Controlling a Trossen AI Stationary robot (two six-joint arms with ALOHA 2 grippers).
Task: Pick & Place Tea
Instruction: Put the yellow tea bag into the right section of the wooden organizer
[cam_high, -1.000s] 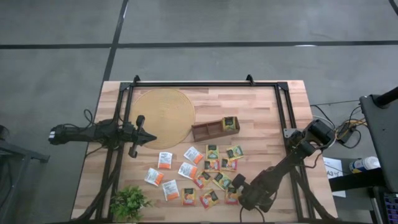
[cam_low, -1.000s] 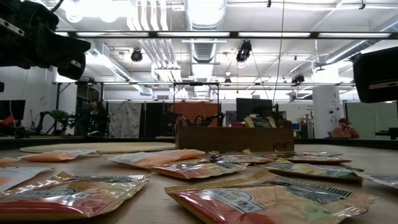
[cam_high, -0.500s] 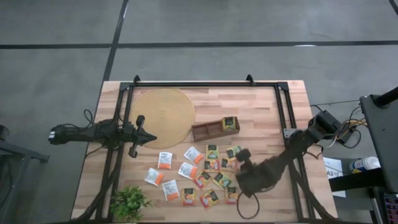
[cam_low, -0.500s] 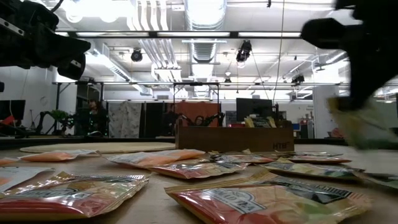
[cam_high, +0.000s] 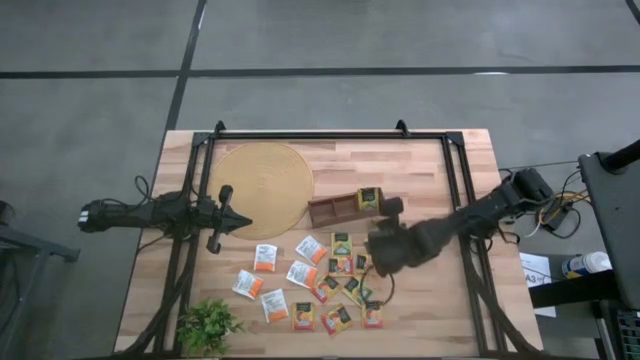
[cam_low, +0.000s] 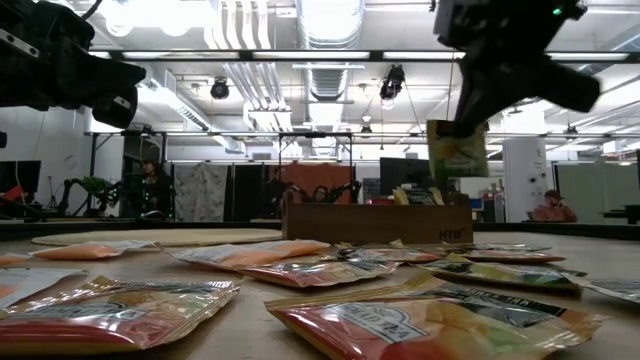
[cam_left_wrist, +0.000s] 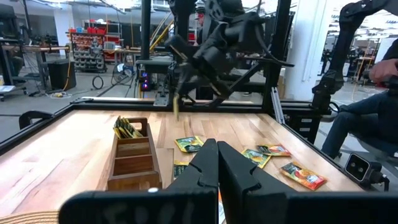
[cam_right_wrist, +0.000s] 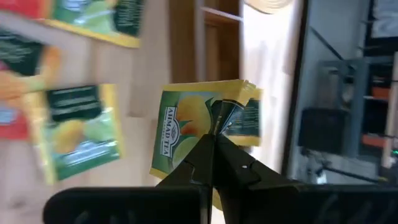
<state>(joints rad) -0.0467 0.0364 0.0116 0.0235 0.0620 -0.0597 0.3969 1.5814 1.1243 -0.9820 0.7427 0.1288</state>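
My right gripper (cam_high: 378, 232) hangs over the middle of the table, just on the near side of the long wooden tray (cam_high: 340, 209), and is shut on a green-and-yellow tea sachet (cam_right_wrist: 205, 124). In the low view this sachet (cam_low: 455, 150) hangs in the air. Many more tea sachets (cam_high: 320, 285) lie flat on the table's near half. A few green ones stand in the tray's right compartment (cam_high: 370, 198). My left gripper (cam_high: 238, 222) stays shut and level at the table's left side, holding nothing. My right gripper pinches the sachet between its two fingers at the middle of one edge (cam_right_wrist: 219, 119), where the foil creases. The fingers come slanting down from above. The sachet hangs upright below them (cam_low: 455, 128), clear of the table.
A round woven mat (cam_high: 262, 188) lies at the far left of the table. A small green plant (cam_high: 208, 325) stands at the near left corner. A black frame (cam_high: 330, 134) runs along the far edge and both sides. Bare wood shows at the far right.
My right gripper has risen from the sachets by the table's near edge and swung toward the far edge and the tray, turning as it went. The green-and-yellow sachet has come up with it, lifted clear of the table.
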